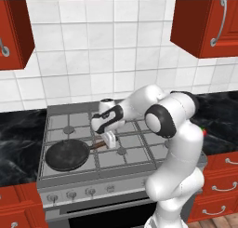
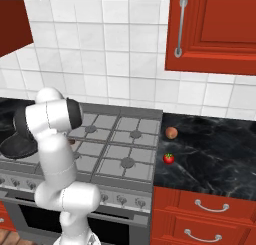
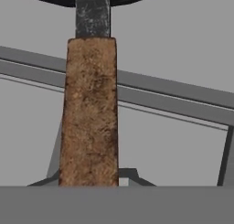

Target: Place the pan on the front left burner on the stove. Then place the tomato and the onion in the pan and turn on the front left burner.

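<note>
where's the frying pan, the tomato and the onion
round black frying pan (image 1: 66, 155), left base view, middle of its dark base
glossy red tomato (image 2: 169, 158), right base view, its body
dull orange-brown onion (image 2: 171, 133), right base view, its centre

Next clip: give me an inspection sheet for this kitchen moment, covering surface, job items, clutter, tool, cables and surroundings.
Surface: grey stove with square grates, set between black marble counters.
Pan: black pan sits over the front left burner, its wooden handle pointing toward the stove's middle.
Tomato: red tomato on the counter right of the stove, not in the pan.
Onion: brownish onion behind the tomato, apart from it.
Knobs: row of knobs on the front panel; setting cannot be told.
Clutter: nothing seen.
Tool: tool shut at the handle's end; the grip itself is hidden.
Cables: nothing seen.
Surroundings: white tiled wall, red cabinets and drawers.
</note>
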Controlling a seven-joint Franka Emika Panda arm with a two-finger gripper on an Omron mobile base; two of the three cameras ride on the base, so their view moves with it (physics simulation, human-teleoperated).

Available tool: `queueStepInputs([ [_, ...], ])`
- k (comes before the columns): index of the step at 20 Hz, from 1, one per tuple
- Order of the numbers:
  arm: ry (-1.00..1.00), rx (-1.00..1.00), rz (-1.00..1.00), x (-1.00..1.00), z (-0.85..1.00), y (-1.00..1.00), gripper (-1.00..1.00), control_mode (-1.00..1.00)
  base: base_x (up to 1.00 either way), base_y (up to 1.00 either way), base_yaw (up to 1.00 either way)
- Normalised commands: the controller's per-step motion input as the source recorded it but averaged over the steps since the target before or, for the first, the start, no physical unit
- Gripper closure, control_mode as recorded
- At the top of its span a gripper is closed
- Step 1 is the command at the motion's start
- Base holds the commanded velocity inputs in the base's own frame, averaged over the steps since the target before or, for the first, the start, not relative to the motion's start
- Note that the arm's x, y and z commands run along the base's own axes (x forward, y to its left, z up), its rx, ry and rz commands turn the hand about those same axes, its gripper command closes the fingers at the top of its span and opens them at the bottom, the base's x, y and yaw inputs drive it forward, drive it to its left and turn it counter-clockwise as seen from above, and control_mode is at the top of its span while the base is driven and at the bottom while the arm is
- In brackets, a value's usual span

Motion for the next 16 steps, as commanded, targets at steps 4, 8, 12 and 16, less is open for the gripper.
queueStepInputs([
  [4,-0.05,0.0,0.0,0.09,-0.5,0.32,1.0,-1.0,0.0,0.0,0.0],
  [8,-0.05,-0.03,0.0,0.0,-0.54,0.35,-1.0,-1.0,0.0,0.0,0.0],
  [12,-0.05,-0.02,0.0,-0.01,-0.45,0.17,-1.0,-1.0,0.0,0.0,0.0],
  [16,-0.12,0.0,0.0,-0.09,-0.32,0.0,-1.0,-1.0,0.0,0.0,0.0],
])
